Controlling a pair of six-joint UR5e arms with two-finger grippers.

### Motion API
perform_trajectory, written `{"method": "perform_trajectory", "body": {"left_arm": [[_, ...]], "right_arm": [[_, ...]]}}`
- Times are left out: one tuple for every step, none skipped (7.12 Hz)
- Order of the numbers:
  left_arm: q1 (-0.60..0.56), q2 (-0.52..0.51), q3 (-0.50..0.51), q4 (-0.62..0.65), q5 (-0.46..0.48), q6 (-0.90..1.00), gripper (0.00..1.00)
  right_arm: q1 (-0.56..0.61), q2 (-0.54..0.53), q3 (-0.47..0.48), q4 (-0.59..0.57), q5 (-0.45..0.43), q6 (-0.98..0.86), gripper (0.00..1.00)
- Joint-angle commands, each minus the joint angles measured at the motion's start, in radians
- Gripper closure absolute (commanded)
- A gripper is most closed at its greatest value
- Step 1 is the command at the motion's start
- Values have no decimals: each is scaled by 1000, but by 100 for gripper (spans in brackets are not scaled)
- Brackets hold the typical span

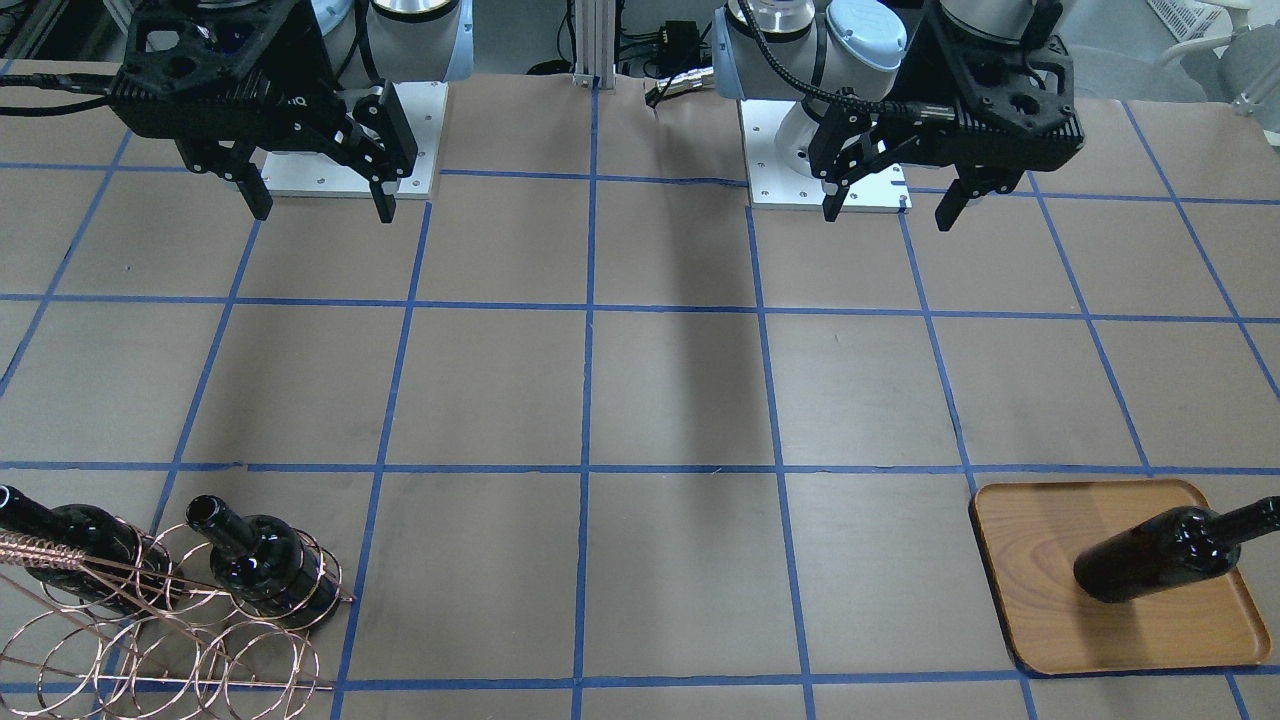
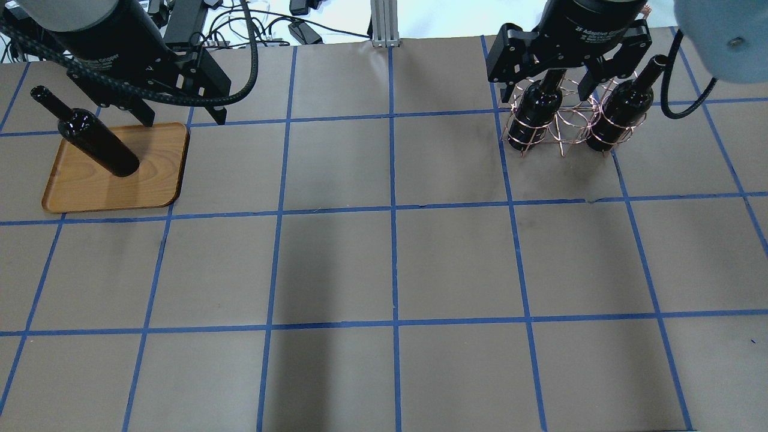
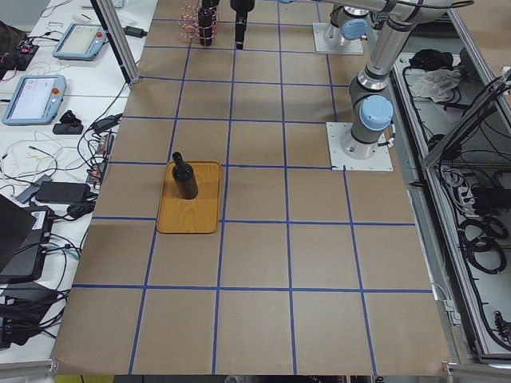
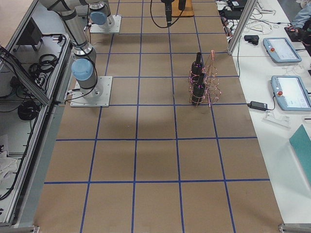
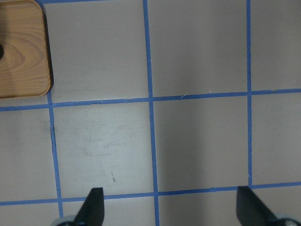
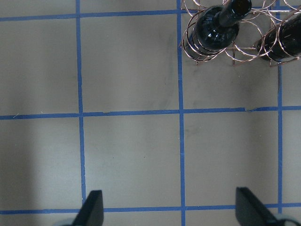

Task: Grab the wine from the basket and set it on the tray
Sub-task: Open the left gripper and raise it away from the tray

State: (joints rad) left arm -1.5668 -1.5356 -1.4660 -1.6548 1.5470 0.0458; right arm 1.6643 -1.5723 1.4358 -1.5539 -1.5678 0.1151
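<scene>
Standing up on its flat bottom, one wine bottle (image 1: 1160, 560) is on the wooden tray (image 1: 1030, 610). It is close to the middle, with bare wood beside it. That looks like room kept for more bottles.

Two other bottles (image 2: 534, 114) stand in the basket (image 2: 563, 133), far across the table from the tray. Each one sits inside wire rings. The rings hug its sides so it does not tip over. The necks poke up out of the top, which I think makes them easy to grab.

The left gripper (image 1: 888, 215) hangs high in the air on the tray side. Its fingers are wide apart with nothing between them. The right gripper (image 1: 323, 212) hangs high on the basket side, also spread wide and holding nothing. My guess is that both are up out of the way so they do not bump the glass. The right one is nearer for the next bottle.

The bottles have no labels. White letters on the right gripper's body, seen from overhead, look like "Adaptive Gripper". The rest is too small to read.
</scene>
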Motion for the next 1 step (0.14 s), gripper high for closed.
{"method": "perform_trajectory", "body": {"left_arm": [[-1, 11, -26, -2, 5, 0, 0]], "right_arm": [[0, 0, 0, 0, 0, 0, 0]]}}
